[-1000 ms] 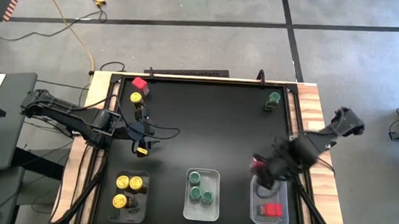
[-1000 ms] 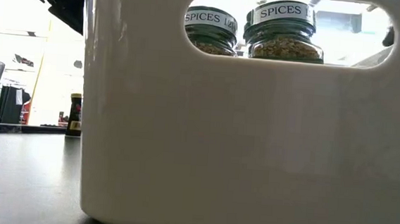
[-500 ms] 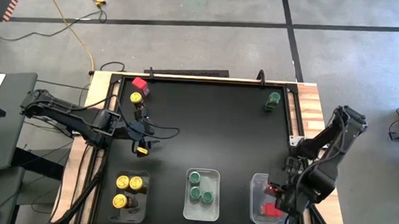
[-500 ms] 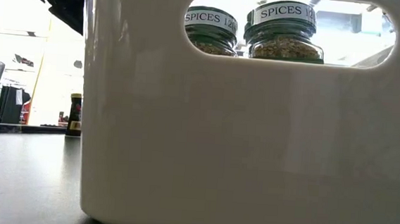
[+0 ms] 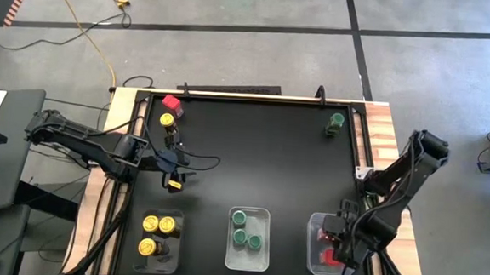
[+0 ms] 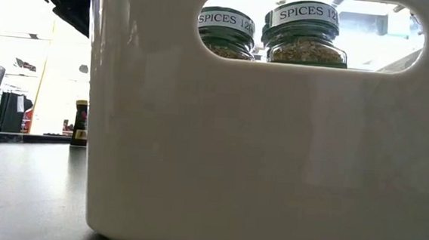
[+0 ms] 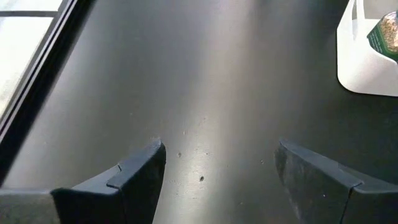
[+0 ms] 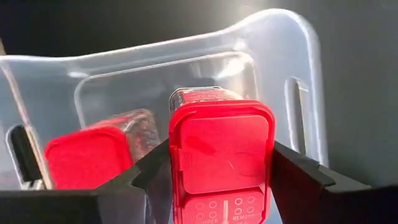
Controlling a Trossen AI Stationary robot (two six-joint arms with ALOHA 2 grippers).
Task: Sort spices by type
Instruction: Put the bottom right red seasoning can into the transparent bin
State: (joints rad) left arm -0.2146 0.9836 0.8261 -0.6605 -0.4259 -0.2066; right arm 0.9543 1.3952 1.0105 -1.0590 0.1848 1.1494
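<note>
Jars: yellow-lidded [image 5: 159, 226] four, green-lidded [image 5: 244, 229] four.

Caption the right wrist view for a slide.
Right pincer holds a red-lidded spice jar over the clear tray, beside another red-lidded jar already inside.

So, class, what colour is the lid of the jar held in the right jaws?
Red, a square lid; the right wrist view shows it best.

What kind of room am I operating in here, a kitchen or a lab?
Most likely a lab or workshop, not a kitchen: the black table stands on a bare concrete floor marked with dark tape lines, and a yellow cable trails across it.
</note>
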